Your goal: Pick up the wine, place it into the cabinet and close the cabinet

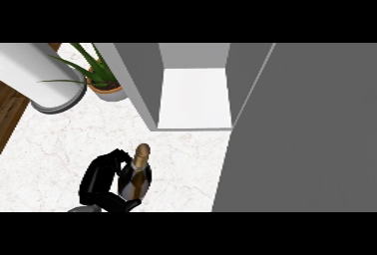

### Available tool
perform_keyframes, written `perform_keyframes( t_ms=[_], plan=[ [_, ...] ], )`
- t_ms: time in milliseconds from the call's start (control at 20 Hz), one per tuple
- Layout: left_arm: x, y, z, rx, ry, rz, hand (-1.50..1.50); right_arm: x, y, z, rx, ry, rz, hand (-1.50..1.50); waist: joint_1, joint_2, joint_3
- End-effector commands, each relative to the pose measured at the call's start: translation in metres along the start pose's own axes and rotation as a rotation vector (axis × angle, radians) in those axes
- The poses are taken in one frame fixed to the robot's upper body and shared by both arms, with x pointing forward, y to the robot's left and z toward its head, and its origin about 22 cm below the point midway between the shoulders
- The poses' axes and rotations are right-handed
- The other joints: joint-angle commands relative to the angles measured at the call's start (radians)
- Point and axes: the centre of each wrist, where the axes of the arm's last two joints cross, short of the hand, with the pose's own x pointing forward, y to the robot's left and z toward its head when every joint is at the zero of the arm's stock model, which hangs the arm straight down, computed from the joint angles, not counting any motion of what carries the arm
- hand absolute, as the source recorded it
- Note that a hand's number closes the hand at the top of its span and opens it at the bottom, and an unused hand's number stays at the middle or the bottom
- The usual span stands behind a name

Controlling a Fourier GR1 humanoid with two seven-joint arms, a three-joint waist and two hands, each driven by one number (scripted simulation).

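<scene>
The wine bottle [137,178] has a dark body and a gold foil neck, and it is held tilted in my left hand above the white marble counter [59,149] at the lower left. My left hand [101,179] is on the bottle's left side, fingers and thumb curled round its body. Behind the bottle is the grey cabinet [137,79], standing open with a bare white inner floor [195,97]. Its open door [302,134] fills the view's right side. The bottle is a short way in front of the cabinet's opening. My right hand does not show.
A potted green plant [99,79] stands just left of the cabinet. A large white cylinder [40,74] stands at the far left. The counter's left edge [16,127] borders dark wood.
</scene>
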Motion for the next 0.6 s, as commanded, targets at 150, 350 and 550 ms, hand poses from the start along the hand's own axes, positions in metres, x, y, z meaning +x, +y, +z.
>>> perform_keyframes(
  t_ms=[150,350,550],
  plan=[
    [0.030,-0.038,-0.009,-0.046,-0.017,0.022,1.50,0.043,-0.008,0.031,0.002,-0.074,-0.050,-1.50,-0.003,0.000,-0.001],
    [0.045,-0.059,-0.019,-0.061,-0.015,0.021,1.50,0.046,-0.012,0.034,0.006,-0.077,-0.047,-1.50,-0.009,0.001,-0.001],
    [0.066,-0.087,-0.031,-0.068,-0.035,0.007,1.50,0.039,-0.010,0.026,-0.006,-0.067,-0.032,-1.50,-0.003,0.003,-0.002]
  ],
)
